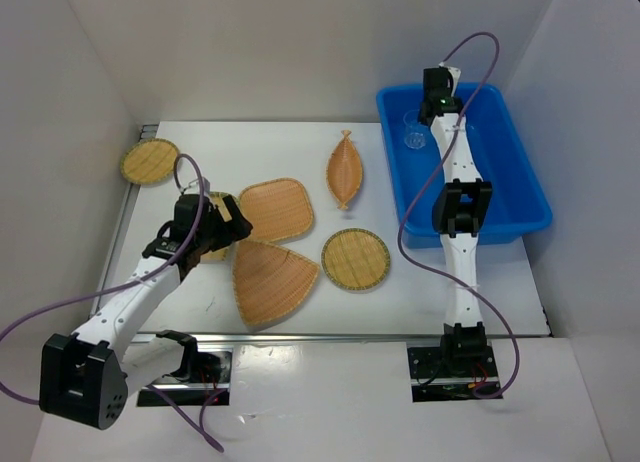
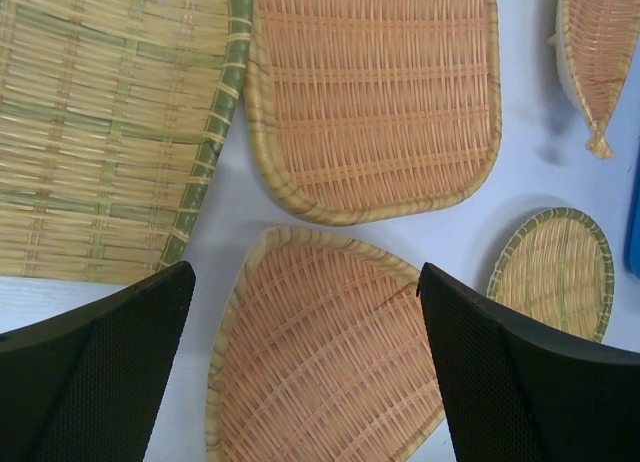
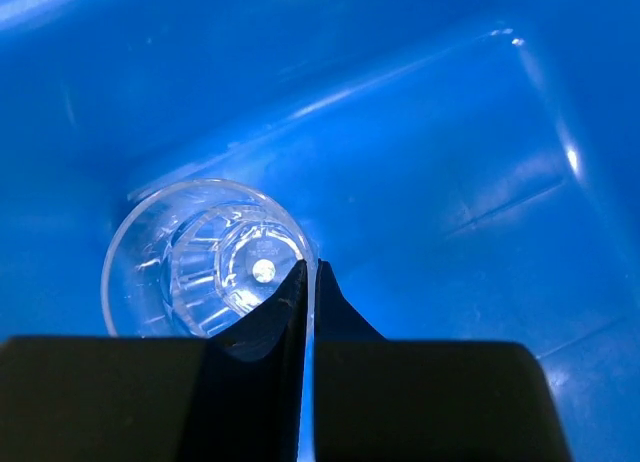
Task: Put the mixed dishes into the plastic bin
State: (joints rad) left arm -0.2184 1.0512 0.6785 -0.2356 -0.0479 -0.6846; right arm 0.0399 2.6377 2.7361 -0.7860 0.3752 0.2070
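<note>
Trays first: 6 on the table (image 1: 420, 302), none in the bin yet. Far-left round tray (image 1: 150, 162) sits alone at the table edge, well apart from the others. Left gripper (image 1: 225, 227) hovers with jaws spread wide and nothing held, over the green-rimmed tray (image 2: 100, 132) and fan tray (image 2: 320, 352); probably lining up a pick, fingers (image 2: 100, 382) astride the fan's narrow end. Rounded-square tray (image 1: 275, 210) lies just beyond the fan tray, close but apart. Leaf tray (image 1: 346, 169) and small round tray (image 1: 355, 259) lie mid-table, apart. Blue bin (image 1: 520, 217) is at right. Right gripper (image 1: 437, 104) reaches into it, clamped tight on the rim wall of the clear cup (image 3: 205, 262), a thin-wall pinch suited to lowering it in. Cup is inside the bin near its far-left corner; cannot tell if it rests on the floor.

Top view gives the full layout and the lone round tray. Left wrist view shows the green-rimmed tray, which the arm mostly hides from above. Only the right wrist view shows the rim pinch.
</note>
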